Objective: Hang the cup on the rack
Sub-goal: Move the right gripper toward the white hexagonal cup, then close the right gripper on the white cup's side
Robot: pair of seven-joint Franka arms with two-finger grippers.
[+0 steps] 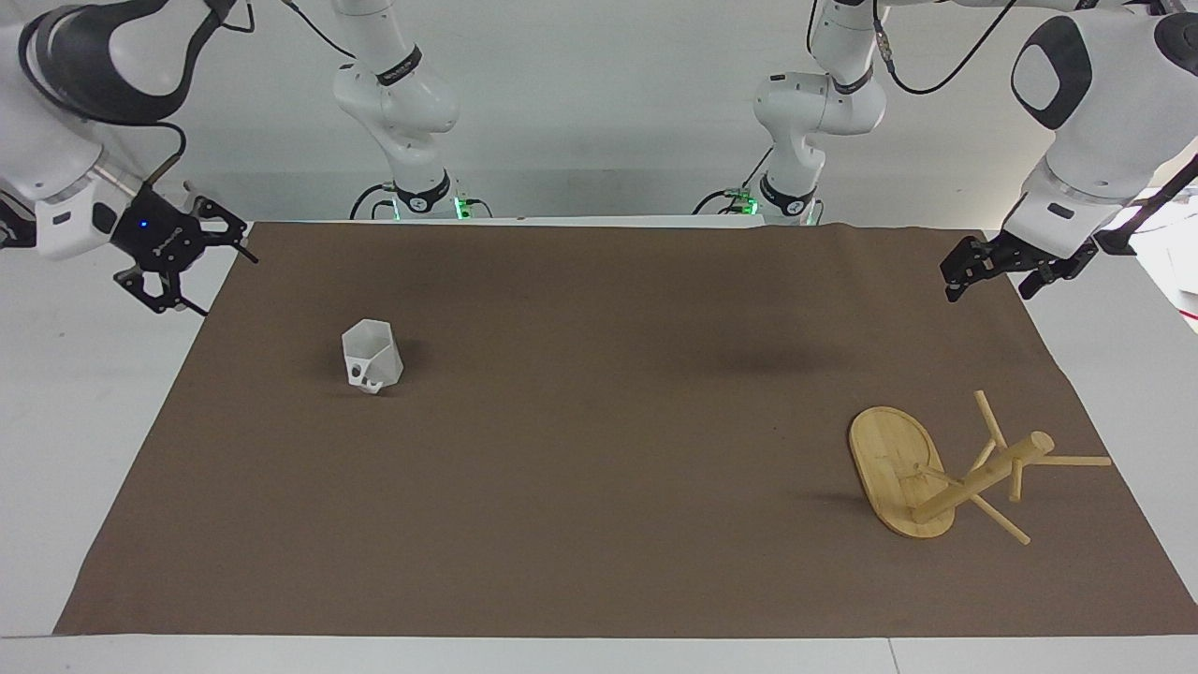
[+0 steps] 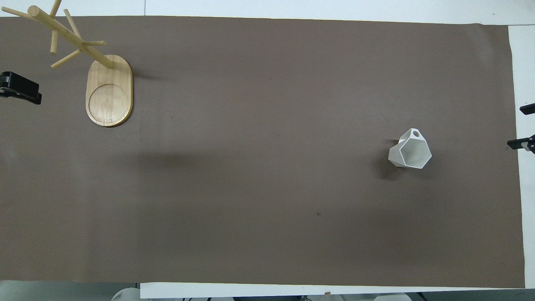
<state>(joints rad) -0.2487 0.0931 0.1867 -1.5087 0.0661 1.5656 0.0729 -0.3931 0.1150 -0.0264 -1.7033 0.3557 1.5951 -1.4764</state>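
Observation:
The white faceted cup [image 1: 372,356] stands rim up on the brown mat toward the right arm's end, its small handle on the side farther from the robots; it also shows in the overhead view [image 2: 410,149]. The bamboo rack [image 1: 894,463] stands upright toward the left arm's end, farther from the robots than the cup, and its pegs are bare [image 2: 109,90]. My right gripper [image 1: 229,286] is open and empty over the mat's edge at the right arm's end, well apart from the cup [image 2: 522,126]. My left gripper [image 1: 989,295] is open and empty, waiting over the mat's edge at the left arm's end.
The brown mat [image 1: 599,487] covers most of the white table [image 1: 84,421]. Bare white strips run along both ends and along the edge farthest from the robots. The arm bases [image 1: 416,192] stand at the robots' edge.

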